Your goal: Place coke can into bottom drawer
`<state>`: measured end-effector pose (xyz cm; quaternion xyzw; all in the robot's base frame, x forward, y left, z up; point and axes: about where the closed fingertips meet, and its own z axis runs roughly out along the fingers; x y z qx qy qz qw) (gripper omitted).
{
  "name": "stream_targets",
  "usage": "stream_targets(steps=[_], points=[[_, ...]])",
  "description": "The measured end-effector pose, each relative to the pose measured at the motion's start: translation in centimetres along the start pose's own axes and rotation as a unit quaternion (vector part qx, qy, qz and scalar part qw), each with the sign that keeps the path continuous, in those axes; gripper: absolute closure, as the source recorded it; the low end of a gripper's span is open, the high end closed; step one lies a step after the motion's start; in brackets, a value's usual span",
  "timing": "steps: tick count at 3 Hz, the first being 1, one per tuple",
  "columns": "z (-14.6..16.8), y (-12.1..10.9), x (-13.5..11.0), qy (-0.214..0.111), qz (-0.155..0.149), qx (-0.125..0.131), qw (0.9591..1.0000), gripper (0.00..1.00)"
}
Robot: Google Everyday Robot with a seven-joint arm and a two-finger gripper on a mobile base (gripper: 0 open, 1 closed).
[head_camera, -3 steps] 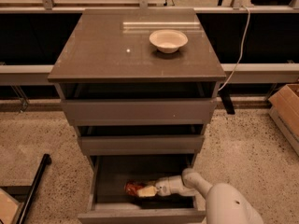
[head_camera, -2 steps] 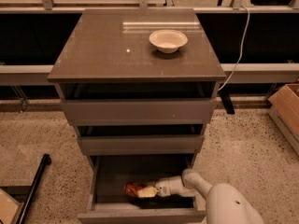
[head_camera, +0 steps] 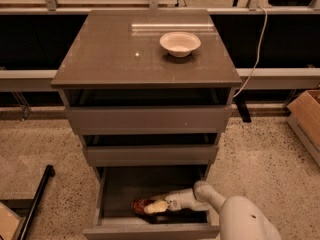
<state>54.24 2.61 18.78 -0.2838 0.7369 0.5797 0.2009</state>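
At the coke can [head_camera: 139, 205] with the jaws of the gripper [head_camera: 156, 207] wide open, low over the floor of the pulled-out bottom drawer [head_camera: 150, 231], left of centre and close to its near front. Reached from the near right by way of the white arm [head_camera: 200, 196]. Farther out and above: two shallower drawers [head_camera: 150, 155] slightly ajar, then a white bowl [head_camera: 180, 43] on the cabinet top [head_camera: 115, 54], far and right of centre.

Gripper [head_camera: 154, 207] low, centre — arm outstretched
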Motion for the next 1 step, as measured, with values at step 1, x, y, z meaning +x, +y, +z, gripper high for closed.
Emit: stream_targets(steps=[1], points=[[0.11,0.04,0.03,0.0,0.0,-0.001,1.0,0.0]])
